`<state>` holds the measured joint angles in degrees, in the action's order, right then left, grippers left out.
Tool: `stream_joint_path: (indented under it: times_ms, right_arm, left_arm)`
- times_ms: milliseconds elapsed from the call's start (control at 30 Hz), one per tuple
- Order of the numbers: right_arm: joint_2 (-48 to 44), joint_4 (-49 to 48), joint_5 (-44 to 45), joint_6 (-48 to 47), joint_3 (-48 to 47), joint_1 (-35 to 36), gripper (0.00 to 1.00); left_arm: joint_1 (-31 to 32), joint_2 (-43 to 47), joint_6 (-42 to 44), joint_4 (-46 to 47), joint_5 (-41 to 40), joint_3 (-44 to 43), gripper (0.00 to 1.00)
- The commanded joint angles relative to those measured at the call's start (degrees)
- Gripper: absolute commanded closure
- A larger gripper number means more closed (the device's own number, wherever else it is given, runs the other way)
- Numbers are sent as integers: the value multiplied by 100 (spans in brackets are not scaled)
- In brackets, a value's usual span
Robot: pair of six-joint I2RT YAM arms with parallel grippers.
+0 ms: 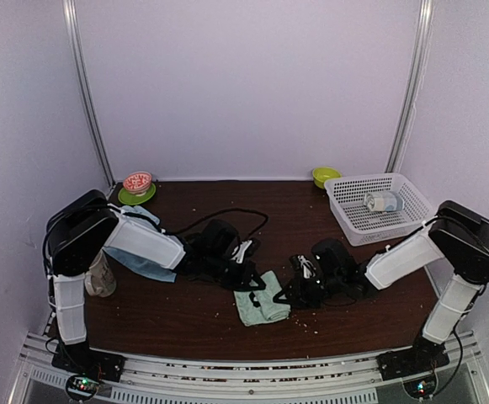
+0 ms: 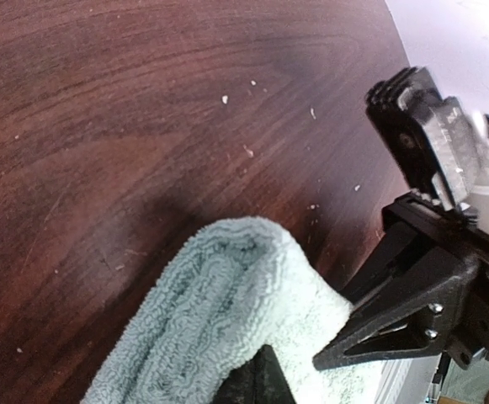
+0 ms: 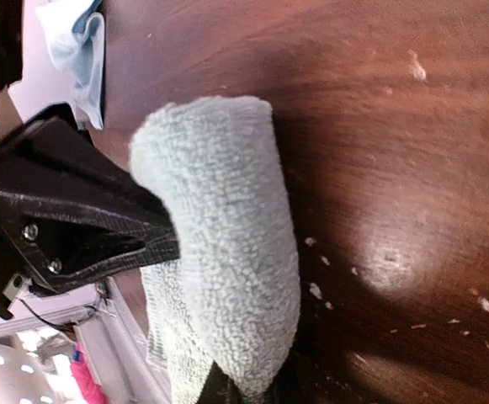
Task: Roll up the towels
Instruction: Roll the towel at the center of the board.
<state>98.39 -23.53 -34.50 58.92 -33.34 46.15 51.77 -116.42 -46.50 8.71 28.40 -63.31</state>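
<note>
Top cam first: green towel (image 1: 261, 307) bunched into a loose roll near the front middle of the bench (image 1: 185, 318). Left claw (image 1: 251, 284) at its left end and right claw (image 1: 288, 295) at its right end, both clamped on the cloth. Blue towel (image 1: 147, 257) crumpled further left, mostly under the left arm. White basket (image 1: 379, 210) back right, well apart from all that.

Left wrist: green towel (image 2: 227, 303) curled over in a fat fold. Left claw (image 2: 259, 383) pinched tight on its near edge, right claw (image 2: 353, 341) touching the far side. Crumbs (image 2: 225, 99) scattered on the wood.

Right wrist: green towel (image 3: 227, 252) rolled lengthwise. Right claw (image 3: 223, 389) squeezed closed on the bottom end, left claw (image 3: 143, 227) pressed against the side. Bit of blue towel (image 3: 80, 50) up in the corner.
</note>
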Motion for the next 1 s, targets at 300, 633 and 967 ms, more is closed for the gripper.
stream_joint_path:
  times_ms: [300,633,967]
  right_arm:
    - [-287,5957,3363,-2894,-2567,444,100]
    - [520,6766,4811,-2680,-3606,1304,100]
    - [686,6702,5228,-2328,-3762,1579,100]
  left_arm:
    - [24,727,99,-887,-456,434,94]
    - [26,1082,45,-724,-544,651,96]
    - [18,1045,-65,-494,-373,197,97]
